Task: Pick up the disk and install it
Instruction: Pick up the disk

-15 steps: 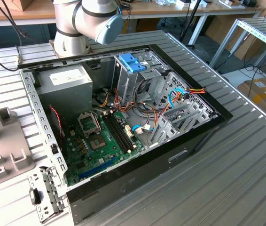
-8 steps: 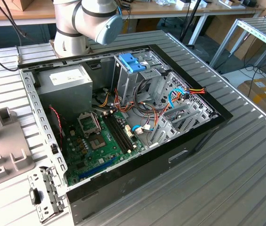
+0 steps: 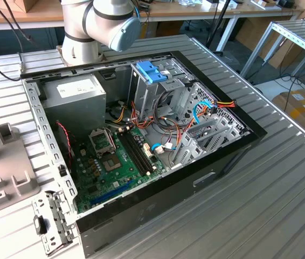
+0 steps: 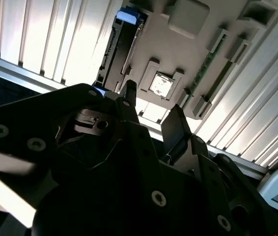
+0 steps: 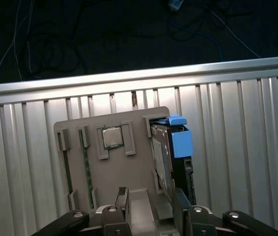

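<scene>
The gripper (image 5: 151, 212) hangs with its two dark fingers (image 5: 122, 204) spread apart. Between them is nothing but the floor of the grey holder tray (image 5: 75, 162) beneath. The second wrist view gives the same gap, so I judge the gripper released and empty. Just ahead of the fingertips, a little toward one finger's side, the disk (image 5: 166, 162) stands on edge in a slot along the tray's border. Its dark casing is upright, and its blue plastic end piece (image 5: 179, 140) is at the end farther from the hand. The fingers are close to the disk but apart from it, with no contact visible. Farther ahead and toward the other finger's side, a square processor chip (image 5: 112, 136) lies flat in its own recess of the tray. The tray rests on the ribbed metal table (image 5: 257, 147). Outermost, the exterior view has the open computer case (image 3: 195, 178) with the motherboard (image 3: 115, 162), the grey power-supply box (image 3: 80, 94) and the metal cage (image 3: 151, 73) with its light-blue top. By my reading the task is at its start: the disk is not yet grasped, so both the pick-up and the installation are left to do
</scene>
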You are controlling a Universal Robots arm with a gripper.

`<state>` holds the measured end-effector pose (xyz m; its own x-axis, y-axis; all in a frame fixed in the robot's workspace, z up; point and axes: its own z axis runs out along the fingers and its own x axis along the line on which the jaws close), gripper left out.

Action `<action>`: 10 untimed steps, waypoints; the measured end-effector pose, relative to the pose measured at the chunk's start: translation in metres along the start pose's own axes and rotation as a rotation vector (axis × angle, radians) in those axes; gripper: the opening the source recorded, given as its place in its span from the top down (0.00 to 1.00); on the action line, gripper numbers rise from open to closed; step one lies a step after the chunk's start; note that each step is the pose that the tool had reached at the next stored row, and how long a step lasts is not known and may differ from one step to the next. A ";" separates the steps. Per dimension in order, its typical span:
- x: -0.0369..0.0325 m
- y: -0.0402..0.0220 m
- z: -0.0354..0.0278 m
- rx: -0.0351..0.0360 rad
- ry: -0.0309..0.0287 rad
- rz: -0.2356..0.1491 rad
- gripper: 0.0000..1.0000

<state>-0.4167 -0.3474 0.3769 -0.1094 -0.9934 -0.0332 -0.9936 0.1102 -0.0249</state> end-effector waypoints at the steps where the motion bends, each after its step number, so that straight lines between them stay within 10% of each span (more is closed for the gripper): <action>1: 0.0000 -0.0001 0.0000 0.0011 -0.0001 0.000 0.52; 10: 0.0000 0.0002 0.0001 0.0048 -0.0005 0.000 0.52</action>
<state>-0.4168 -0.3474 0.3769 -0.1092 -0.9934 -0.0337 -0.9935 0.1102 -0.0297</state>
